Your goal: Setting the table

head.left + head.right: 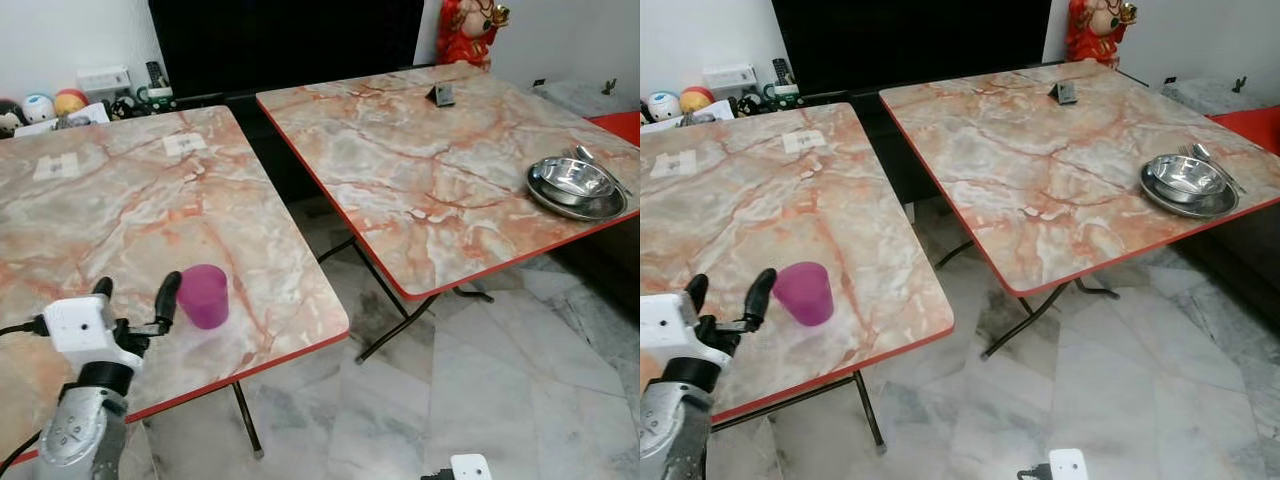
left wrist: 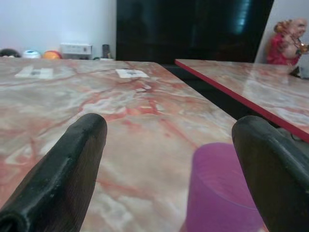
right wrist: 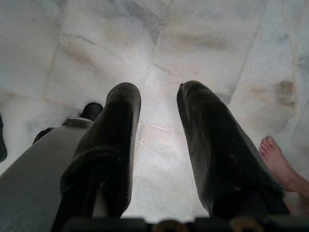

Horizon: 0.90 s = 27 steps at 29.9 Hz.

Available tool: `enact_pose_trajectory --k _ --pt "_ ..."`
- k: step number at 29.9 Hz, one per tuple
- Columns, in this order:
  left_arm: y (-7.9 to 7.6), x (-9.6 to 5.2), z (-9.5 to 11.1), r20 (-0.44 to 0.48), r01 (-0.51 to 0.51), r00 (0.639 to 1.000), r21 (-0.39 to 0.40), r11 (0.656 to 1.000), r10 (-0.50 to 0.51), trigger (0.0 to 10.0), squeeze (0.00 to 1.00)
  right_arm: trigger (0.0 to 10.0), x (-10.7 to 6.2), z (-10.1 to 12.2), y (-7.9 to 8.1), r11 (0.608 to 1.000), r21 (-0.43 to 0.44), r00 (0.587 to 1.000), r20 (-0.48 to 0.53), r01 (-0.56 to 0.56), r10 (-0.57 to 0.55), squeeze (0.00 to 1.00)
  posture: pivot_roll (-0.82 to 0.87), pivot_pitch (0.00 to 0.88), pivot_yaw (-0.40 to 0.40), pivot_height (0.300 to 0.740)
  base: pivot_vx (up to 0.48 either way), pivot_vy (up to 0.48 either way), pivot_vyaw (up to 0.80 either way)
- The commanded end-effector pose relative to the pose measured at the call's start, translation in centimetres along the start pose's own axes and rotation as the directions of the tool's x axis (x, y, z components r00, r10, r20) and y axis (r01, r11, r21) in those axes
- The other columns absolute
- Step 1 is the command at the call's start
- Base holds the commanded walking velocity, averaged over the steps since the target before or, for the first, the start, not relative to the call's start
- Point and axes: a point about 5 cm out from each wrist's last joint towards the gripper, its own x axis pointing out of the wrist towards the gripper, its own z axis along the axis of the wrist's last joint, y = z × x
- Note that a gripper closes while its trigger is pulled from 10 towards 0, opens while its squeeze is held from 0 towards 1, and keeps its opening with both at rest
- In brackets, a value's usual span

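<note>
On the near left, the left gripper [image 1: 135,290] hangs low over the left folding table [image 1: 90,215], its two black fingers spread apart and holding nothing. Just to its right stands the purple plastic cup [image 1: 204,295], upright near the table's front edge; one finger [image 1: 167,297] is just beside the cup's wall, and I cannot tell whether it touches. In the left wrist view the cup [image 2: 222,188] sits off-centre, close to one finger [image 2: 275,169] and not squarely between the pair.

The step in hand looks like taking up the cup. To do it well, the gripper should slide to its right until the cup lies midway between the fingers, go in low enough to catch the wall below the rim, then close gently, since a light cup so near the edge could be nudged over or off.

Both tabletops are glossy marble-patterned laminate with red trim, likely slippery. A gap of pale tiled floor [image 1: 480,400] parts them. The right folding table [image 1: 430,170] carries a steel bowl [image 1: 573,178] on a steel plate [image 1: 600,208] at its right edge, with cutlery beside it, and a small dark object [image 1: 442,95] farther back. Behind are a black screen [image 1: 285,40] and a red figurine [image 1: 470,28].

The right gripper [image 3: 159,145] hangs idle over the floor, fingers parted and empty, a person's bare foot [image 3: 280,162] nearby
</note>
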Motion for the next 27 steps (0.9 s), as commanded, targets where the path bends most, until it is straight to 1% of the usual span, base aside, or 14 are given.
enact_pose_trajectory --k 1,2,5,10,13,16,20,27 --pt "-0.6 0.1 0.8 0.014 0.063 0.998 0.002 0.998 -0.063 10.0 0.00 10.0 -0.1 -0.3 0.0 1.000 0.002 1.000 -0.015 0.003 -0.003 0.00 0.08 0.107 -0.038 0.740 0.000 0.000 0.00" --pt "-1.3 -0.2 0.7 -0.012 0.135 0.991 0.031 0.990 -0.135 10.0 0.00 10.0 0.0 -0.3 0.0 1.000 0.001 1.000 -0.015 0.003 -0.003 0.00 0.08 0.107 -0.038 0.740 0.000 0.000 0.00" --pt "-1.7 -0.8 0.2 -0.051 0.201 0.979 0.063 0.978 -0.198 10.0 0.00 10.0 -0.1 -0.3 -0.1 1.000 0.001 1.000 -0.014 0.004 -0.004 0.00 0.08 0.108 -0.037 0.740 0.000 0.000 0.00" --pt "-1.0 -1.8 -0.7 -0.107 0.223 0.971 0.105 0.969 -0.212 10.0 0.00 10.0 -0.1 -0.3 -0.1 1.000 -0.002 1.000 -0.014 0.005 -0.005 0.00 0.08 0.108 -0.038 0.740 0.000 0.000 0.00" --pt "-0.5 -2.7 -1.4 -0.146 0.218 0.969 0.113 0.969 -0.201 10.0 0.00 10.0 -0.1 -0.3 -0.1 1.000 -0.006 1.000 -0.013 0.004 -0.004 0.00 0.08 0.109 -0.038 0.740 0.000 0.000 0.00" --pt "-0.3 -3.0 -1.7 -0.166 0.213 0.967 0.119 0.970 -0.192 10.0 0.00 10.0 0.0 -0.3 -0.1 1.000 -0.009 1.000 -0.013 0.004 -0.004 0.00 0.08 0.109 -0.039 0.740 0.000 0.000 0.00" --pt "-0.9 -3.5 -2.5 -0.215 0.261 0.949 0.134 0.956 -0.229 10.0 0.00 10.0 0.0 -0.3 -0.1 1.000 -0.015 1.000 -0.012 0.001 -0.001 0.00 0.08 0.109 -0.040 0.740 0.000 0.000 0.00" --pt "-1.8 -3.4 -3.7 -0.260 0.311 0.928 0.152 0.938 -0.265 10.0 0.00 10.0 0.0 -0.3 -0.1 1.000 -0.016 1.000 -0.011 0.001 -0.001 0.00 0.08 0.108 -0.037 0.740 0.000 0.000 0.00"
